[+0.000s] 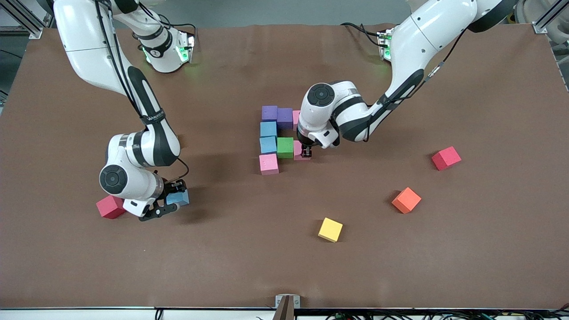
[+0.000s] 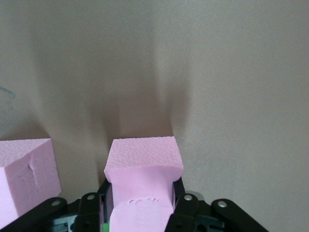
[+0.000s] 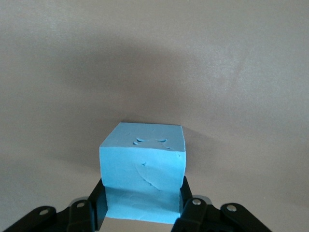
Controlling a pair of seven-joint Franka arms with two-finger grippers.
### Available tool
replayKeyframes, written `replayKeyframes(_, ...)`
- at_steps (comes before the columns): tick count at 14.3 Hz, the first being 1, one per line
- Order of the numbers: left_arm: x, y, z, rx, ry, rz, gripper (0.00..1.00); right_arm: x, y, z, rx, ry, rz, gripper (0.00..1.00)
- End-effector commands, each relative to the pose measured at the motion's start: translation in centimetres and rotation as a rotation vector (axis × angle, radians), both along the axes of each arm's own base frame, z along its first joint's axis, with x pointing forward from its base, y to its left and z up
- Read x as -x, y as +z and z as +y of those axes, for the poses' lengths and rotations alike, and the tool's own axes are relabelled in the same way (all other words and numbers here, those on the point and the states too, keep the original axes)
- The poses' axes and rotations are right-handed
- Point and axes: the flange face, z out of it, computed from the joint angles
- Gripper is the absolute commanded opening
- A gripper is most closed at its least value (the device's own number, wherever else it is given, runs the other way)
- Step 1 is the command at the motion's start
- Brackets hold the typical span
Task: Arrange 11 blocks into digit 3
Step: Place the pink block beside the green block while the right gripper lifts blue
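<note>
The partial figure at mid-table holds two purple blocks (image 1: 269, 113), a pink block (image 1: 296, 119), two blue blocks (image 1: 268, 136), a green block (image 1: 285, 147) and a pink block (image 1: 269, 164). My left gripper (image 1: 306, 153) is shut on another pink block (image 1: 298, 150) beside the green one. In the left wrist view the fingers (image 2: 186, 212) pinch that pink block (image 2: 142, 164). My right gripper (image 1: 171, 202) is shut on a blue block (image 1: 178, 197) near the right arm's end. It shows in the right wrist view (image 3: 143, 164). The orange block (image 1: 406, 200) and the yellow block (image 1: 330, 229) lie loose.
One red cube (image 1: 110, 206) sits right beside my right gripper. Another red cube (image 1: 446, 158) lies toward the left arm's end of the brown table (image 1: 489, 249). A second pink block (image 2: 24, 179) shows beside the held one in the left wrist view.
</note>
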Motion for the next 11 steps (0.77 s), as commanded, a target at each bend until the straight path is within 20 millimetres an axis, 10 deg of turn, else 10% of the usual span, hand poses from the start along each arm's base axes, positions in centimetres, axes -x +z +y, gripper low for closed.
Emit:
replayKeyframes(1, 1.0, -0.4, -1.0, 0.004, 0.062, -0.016, 0.18, 0.3, 0.6, 0.3, -0.017, 0.029, -0.010, 0.15)
replayKeyframes(4, 0.9, -0.3, -0.9, 0.004, 0.063, -0.018, 0.30, -0.3, 4.0, 4.2, -0.029, 0.045, 0.009, 0.15)
replayKeyframes(8, 0.8, -0.2, -0.8, 0.002, 0.054, -0.021, 1.00, -1.2, 8.9, 11.3, -0.022, -0.081, -0.014, 0.15)
replayKeyframes(11, 0.1, 0.7, -0.5, 0.000, 0.059, -0.038, 1.00, -1.0, 8.4, 17.3, -0.040, -0.179, -0.020, 0.16)
